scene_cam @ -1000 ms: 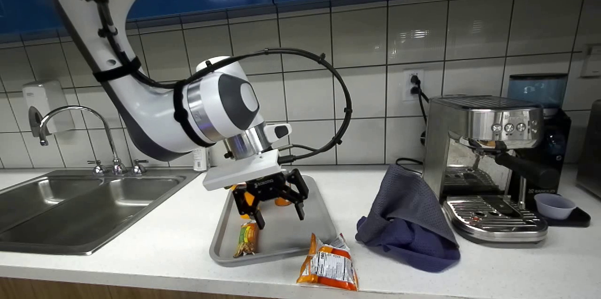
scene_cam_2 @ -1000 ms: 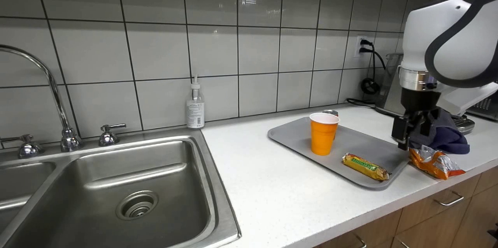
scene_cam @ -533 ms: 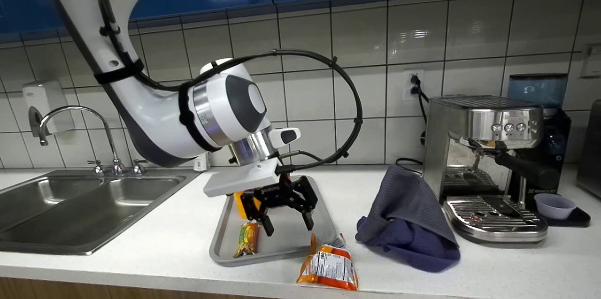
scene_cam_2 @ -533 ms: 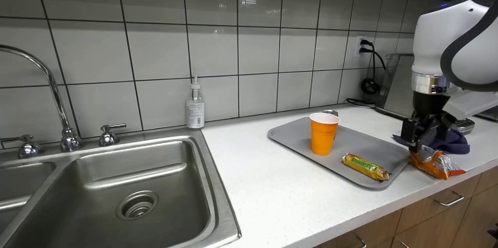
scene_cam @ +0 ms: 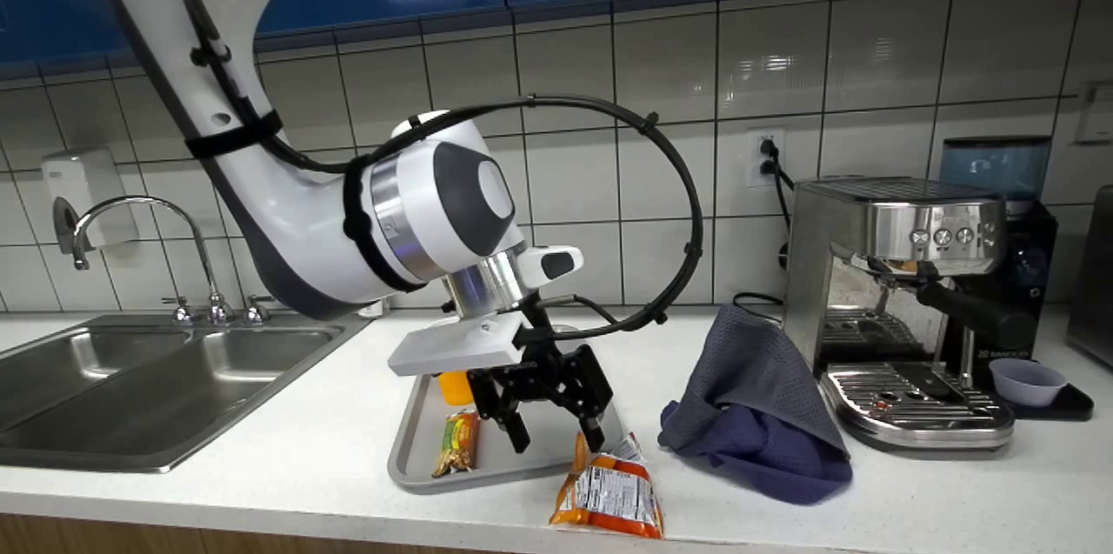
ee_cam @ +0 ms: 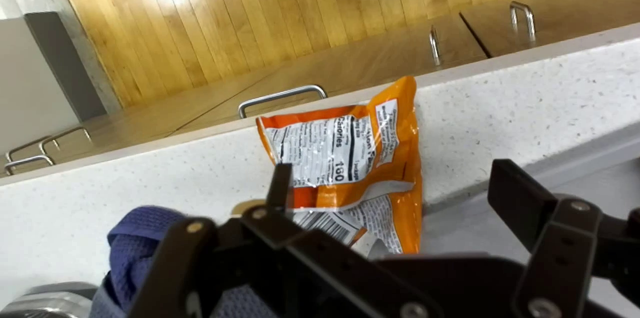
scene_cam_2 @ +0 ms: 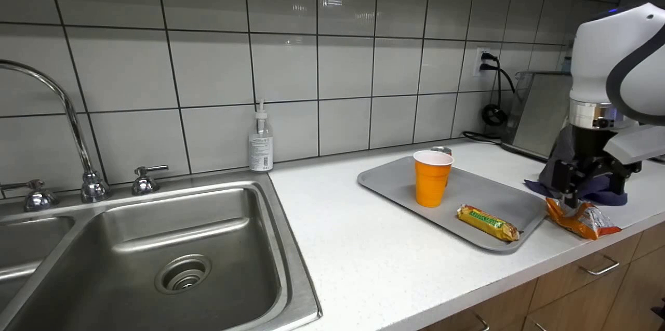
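Jaws stood spread wide, nothing pinched. In an exterior view they hung tilted by the upper edge of the orange snack bag [scene_cam: 609, 497], which lay on the counter [scene_cam: 287, 471] at a front corner of the grey tray [scene_cam: 417, 432]; touching it or just beside it, couldn't tell. Crumpled towel [scene_cam: 756, 415] sat near the bag, coffee machine [scene_cam: 904, 310] beyond. Progress, as judged: approach mostly done, no grip yet, bag not off the counter.

In an exterior view the orange cup [scene_cam_2: 432, 185] stood upright on the tray, yellow wrapped bar [scene_cam_2: 488, 223] lying near it; what looked like a can [scene_cam_2: 441, 149] showed only its top behind the cup. Soap bottle [scene_cam_2: 261, 146] stood well apart, just beside the sink [scene_cam_2: 283, 237].

In the wrist view the bag lay label up, mostly within the opening but off toward one side. That side of the jaws overlapped the bag's edge in view; contact couldn't be told. Bag looked free, unsqueezed.
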